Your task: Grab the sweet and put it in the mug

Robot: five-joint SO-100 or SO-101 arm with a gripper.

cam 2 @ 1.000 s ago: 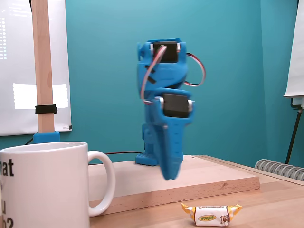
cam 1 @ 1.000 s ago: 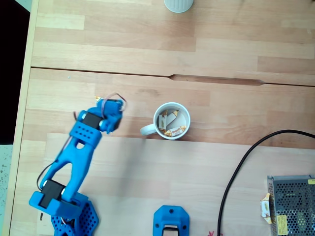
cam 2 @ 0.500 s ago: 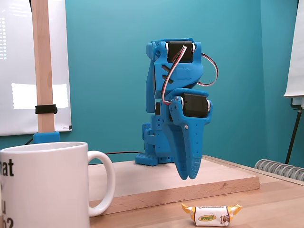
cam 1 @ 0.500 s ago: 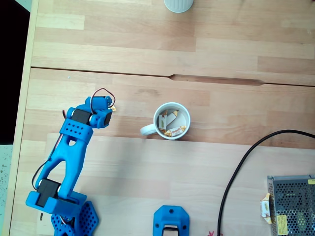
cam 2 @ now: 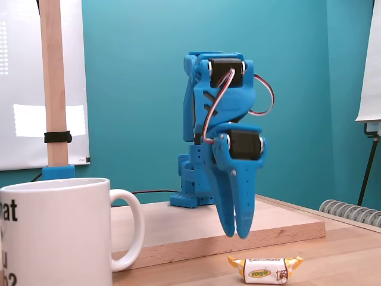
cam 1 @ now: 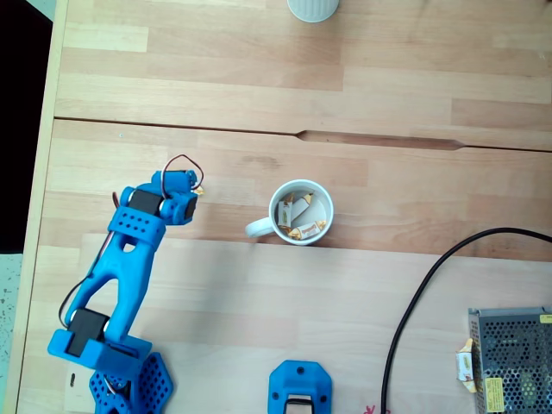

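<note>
- The room is seen in a fixed view as a teal wall (cam 2: 131, 89), with a white board (cam 2: 71, 77) at the left behind an upright wooden post (cam 2: 55, 89).
- The surface is a pale wooden table (cam 1: 362, 86) made of joined planks; a raised board (cam 2: 280, 223) is seen under the arm's base.
- The blue arm (cam 1: 125, 276) is placed at the left in a fixed view, and a black cable (cam 1: 423, 293) is laid at the right.
- The mug (cam 1: 299, 212) is stood near the table's middle, with wrapped candies seen inside.
- The gripper (cam 2: 236, 233) is pointed down, its jaws nearly pressed together with nothing between them.
- The sweet (cam 2: 265, 269) is laid on the table, just below the gripper and apart from it.
- Compared with half a second ago, the gripper is seen lower and closer to the sweet.
</note>
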